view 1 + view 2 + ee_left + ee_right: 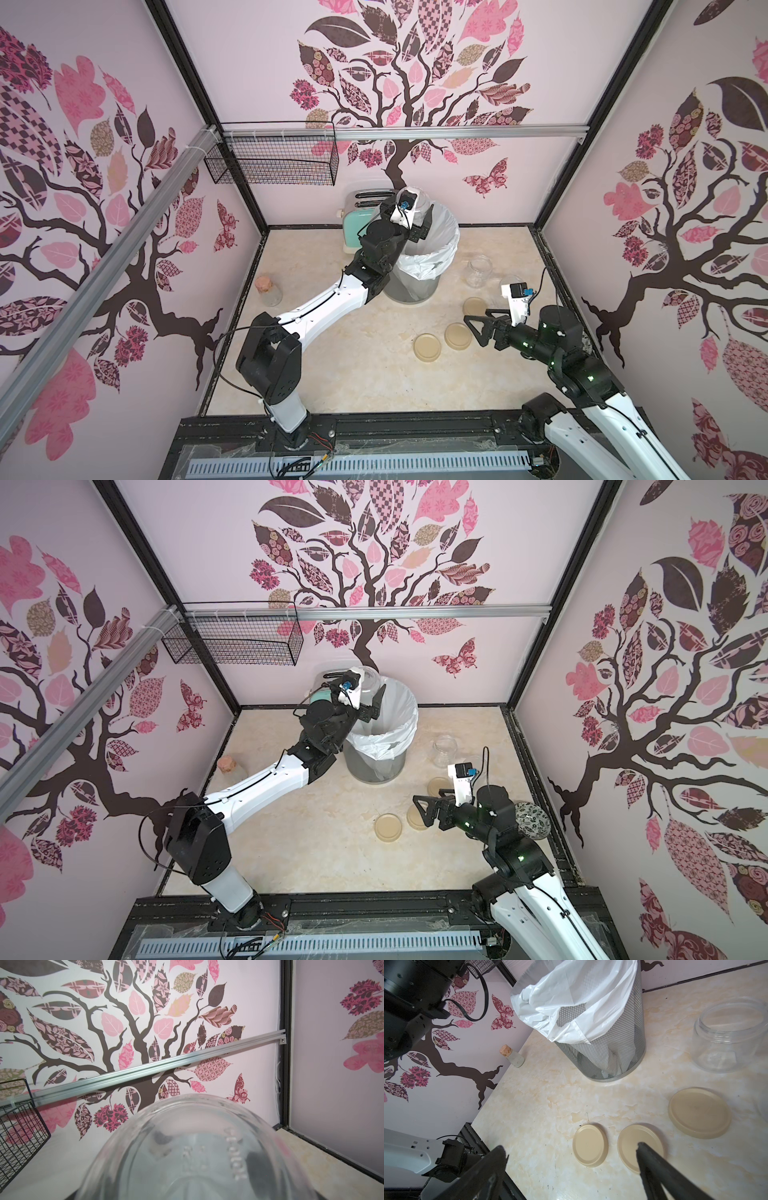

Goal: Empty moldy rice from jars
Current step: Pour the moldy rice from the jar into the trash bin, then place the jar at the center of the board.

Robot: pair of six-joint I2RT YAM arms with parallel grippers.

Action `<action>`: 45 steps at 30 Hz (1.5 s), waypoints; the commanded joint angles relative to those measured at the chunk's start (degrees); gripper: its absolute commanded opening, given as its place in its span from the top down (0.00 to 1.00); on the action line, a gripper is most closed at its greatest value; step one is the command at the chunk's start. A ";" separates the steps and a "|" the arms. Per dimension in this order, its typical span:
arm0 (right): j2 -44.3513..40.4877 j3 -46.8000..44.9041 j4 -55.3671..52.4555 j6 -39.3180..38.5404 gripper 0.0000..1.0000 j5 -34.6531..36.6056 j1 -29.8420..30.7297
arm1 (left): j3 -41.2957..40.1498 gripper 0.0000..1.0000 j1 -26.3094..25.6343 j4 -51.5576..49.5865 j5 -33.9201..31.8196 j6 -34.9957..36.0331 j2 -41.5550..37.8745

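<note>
The left gripper point(411, 216) clamps a glass jar point(419, 198) base-up, tipped over the white-lined mesh bin point(409, 289) directly beneath it; the held glass looks clear in the left wrist view. The right gripper point(473, 330) hangs empty, jaws spread wide, three beige lids point(427, 346) below its tips and an open jar point(478, 271) standing beyond them, beside the bin

tipped jar point(424, 203) above bin point(449, 245); empty jar point(478, 271) upright, lidless, beside bin.
</note>
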 commanded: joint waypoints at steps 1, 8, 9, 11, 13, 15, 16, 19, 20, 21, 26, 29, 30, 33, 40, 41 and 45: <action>0.30 1.80 -1.12 -1.08 0.01 -0.14 -0.08 | 5.70 0.28 0.74 0.67 0.74 -2.66 0.22; 0.85 1.06 0.42 -0.62 0.01 -0.89 -0.02 | 23.76 0.28 4.73 -35.21 11.41 -19.97 2.14; 0.88 1.02 0.55 -0.66 0.00 -1.05 -0.05 | 25.35 0.28 5.41 -38.41 12.87 -22.82 2.20; 1.01 1.00 0.59 -0.64 0.01 -1.36 -0.04 | 27.14 0.28 6.84 -42.33 15.86 -28.41 2.29; 0.93 0.93 0.64 -0.67 0.01 -1.54 -0.07 | 27.79 0.29 7.76 -44.05 18.71 -32.64 2.24; 0.69 0.91 0.63 -0.61 0.01 -1.71 -0.07 | 27.65 0.29 8.37 -43.98 21.48 -36.04 2.03; 0.53 0.82 0.62 -0.51 0.00 -1.71 -0.07 | 27.77 0.28 8.55 -44.04 22.12 -37.64 1.98; -0.21 0.83 0.33 -0.31 0.00 -1.58 -0.05 | 27.71 0.29 9.29 -43.12 24.10 -41.75 2.26; -0.50 0.76 0.21 -0.23 0.00 -1.54 -0.05 | 27.70 0.29 9.70 -42.56 24.91 -43.04 2.48; -0.89 0.78 -0.06 -0.10 0.01 -1.45 -0.04 | 27.49 0.28 10.48 -41.17 26.59 -45.78 2.99; -2.74 0.92 -1.24 0.40 0.01 -0.90 -0.06 | 20.37 0.31 15.84 -25.81 34.56 -69.38 4.52; -3.54 1.02 -1.95 0.30 0.00 -0.39 -0.04 | 17.71 0.31 16.27 -20.62 35.81 -77.17 4.46; -3.65 1.02 -2.08 0.30 0.01 -0.36 -0.05 | 17.69 0.31 16.20 -18.24 36.20 -78.58 4.54; -3.58 1.02 -1.84 0.37 0.00 -0.39 -0.05 | 16.65 0.31 16.20 -14.99 36.22 -82.81 4.02; -2.26 2.65 0.46 -0.08 0.00 -1.86 -0.07 | 10.98 0.30 16.21 -4.16 35.28 -96.55 1.39; -1.80 3.27 1.09 -0.46 0.01 -2.35 -0.09 | 9.37 0.30 16.20 -1.87 34.73 -99.23 0.74; 1.83 7.28 4.93 -2.39 0.01 -5.08 -0.09 | 4.15 0.30 16.20 2.70 32.30 -105.39 -2.86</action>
